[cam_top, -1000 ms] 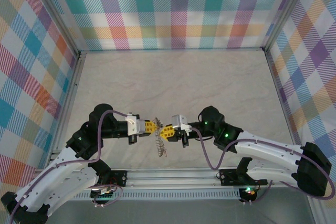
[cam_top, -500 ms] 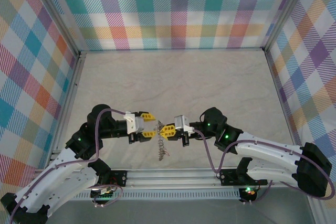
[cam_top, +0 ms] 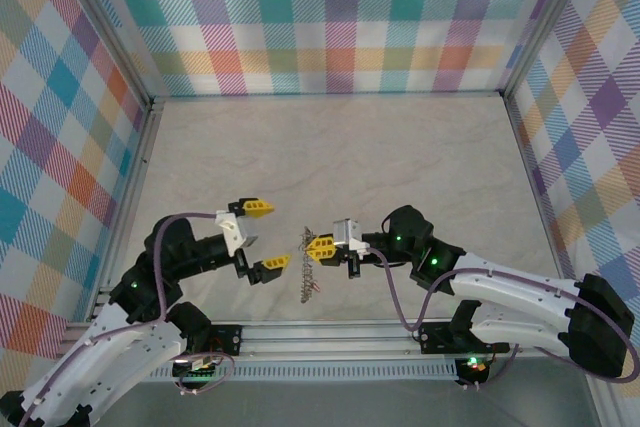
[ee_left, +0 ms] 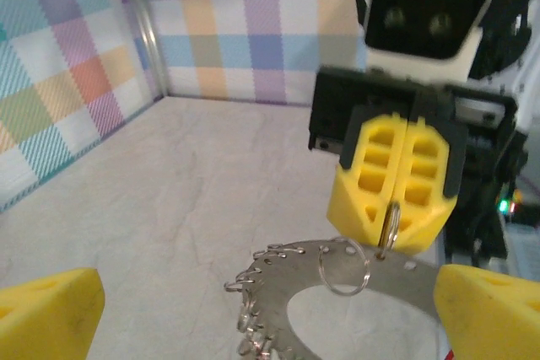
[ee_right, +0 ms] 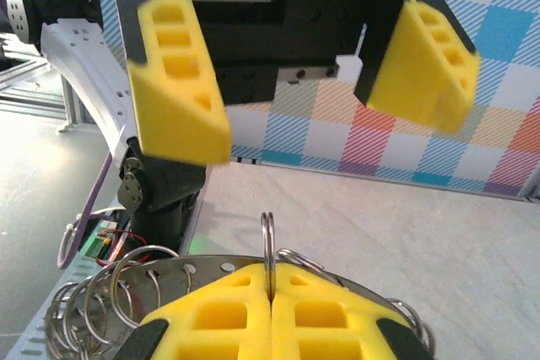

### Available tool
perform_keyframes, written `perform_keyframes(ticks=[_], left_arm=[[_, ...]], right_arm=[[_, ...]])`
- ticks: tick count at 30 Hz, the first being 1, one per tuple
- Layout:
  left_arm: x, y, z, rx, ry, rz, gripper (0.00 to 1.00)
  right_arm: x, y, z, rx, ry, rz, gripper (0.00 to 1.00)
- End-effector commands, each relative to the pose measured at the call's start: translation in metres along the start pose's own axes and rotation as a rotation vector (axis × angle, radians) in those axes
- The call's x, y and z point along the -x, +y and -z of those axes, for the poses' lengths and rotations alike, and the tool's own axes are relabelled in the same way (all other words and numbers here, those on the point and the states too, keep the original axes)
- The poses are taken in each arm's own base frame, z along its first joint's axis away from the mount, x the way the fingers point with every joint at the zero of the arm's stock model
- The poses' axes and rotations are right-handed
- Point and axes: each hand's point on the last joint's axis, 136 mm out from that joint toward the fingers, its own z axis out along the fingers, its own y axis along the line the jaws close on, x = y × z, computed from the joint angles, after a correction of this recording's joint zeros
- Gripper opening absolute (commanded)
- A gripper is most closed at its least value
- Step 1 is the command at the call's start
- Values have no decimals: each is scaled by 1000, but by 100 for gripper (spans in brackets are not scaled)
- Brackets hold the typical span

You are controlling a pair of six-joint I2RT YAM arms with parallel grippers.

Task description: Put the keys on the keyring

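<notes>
Lower centre of the top view: the right gripper (cam_top: 321, 247) is clamped on the large grey metal keyring (cam_top: 308, 277). The left gripper (cam_top: 274, 235), fingers spread wide, sits just left, apart.

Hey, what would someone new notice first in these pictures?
Above the pale table, the right gripper is clamped on the grey keyring, which dangles with many small loops. Facing it, the left gripper gapes wide open. Bright plaid walls surround everything.

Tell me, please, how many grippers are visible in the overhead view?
2. The left gripper is open, just left of the keyring; the right gripper is shut on the keyring, which hangs beneath it.
</notes>
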Motion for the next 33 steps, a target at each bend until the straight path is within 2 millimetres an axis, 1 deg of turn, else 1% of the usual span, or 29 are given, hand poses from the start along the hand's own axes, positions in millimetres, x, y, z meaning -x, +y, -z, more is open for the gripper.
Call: perform_keyframes(ticks=[1, 2, 4, 5, 7, 8, 10, 12, 14, 15, 18, 20, 22, 23, 26, 29, 32, 33], left_arm=[[2, 16, 5, 109, -1, 260, 100], [-5, 30, 5, 192, 26, 388, 100], [-25, 54, 12, 368, 103, 599, 100], [-28, 54, 13, 387, 144, 647, 100], [-24, 36, 5, 272, 221, 662, 100], [-21, 26, 0, 204, 252, 681, 96], [-15, 12, -8, 106, 289, 708, 87], [-10, 6, -11, 53, 299, 703, 80], [-4, 4, -11, 29, 277, 641, 78], [-1, 4, -10, 16, 257, 577, 77], [11, 4, -2, 10, 144, 367, 71], [16, 1, 0, -9, 81, 247, 58], [9, -20, -2, -138, 81, 100, 49], [3, -26, -2, -179, 104, 60, 46], [-3, -21, -9, -175, 171, 55, 46], [-3, -22, -14, -206, 191, 25, 44], [-5, -28, -19, -265, 196, -21, 37], [-7, -32, -20, -300, 200, -44, 33]], right_arm=[[13, -4, 4, -28, -33, 49, 0], [13, -5, 4, -31, -33, 49, 0], [12, -6, 4, -40, -28, 51, 0], [11, -8, 4, -47, -22, 50, 0], [9, -11, 4, -65, -9, 45, 0], [9, -14, 4, -81, -4, 42, 0], [7, -17, 4, -96, 5, 36, 0], [7, -17, 4, -94, 9, 36, 0], [8, -17, 3, -90, 7, 32, 0], [8, -16, 3, -87, 7, 32, 0], [7, -15, 2, -74, 18, 21, 0], [7, -14, 2, -66, 22, 13, 0], [7, -12, 1, -57, 22, 6, 0], [6, -12, 1, -51, 22, 2, 0], [6, -11, -1, -41, 22, -8, 0], [5, -10, -2, -33, 24, -15, 0], [5, -10, -5, -24, 26, -21, 0], [5, -11, -6, -22, 26, -22, 0]])
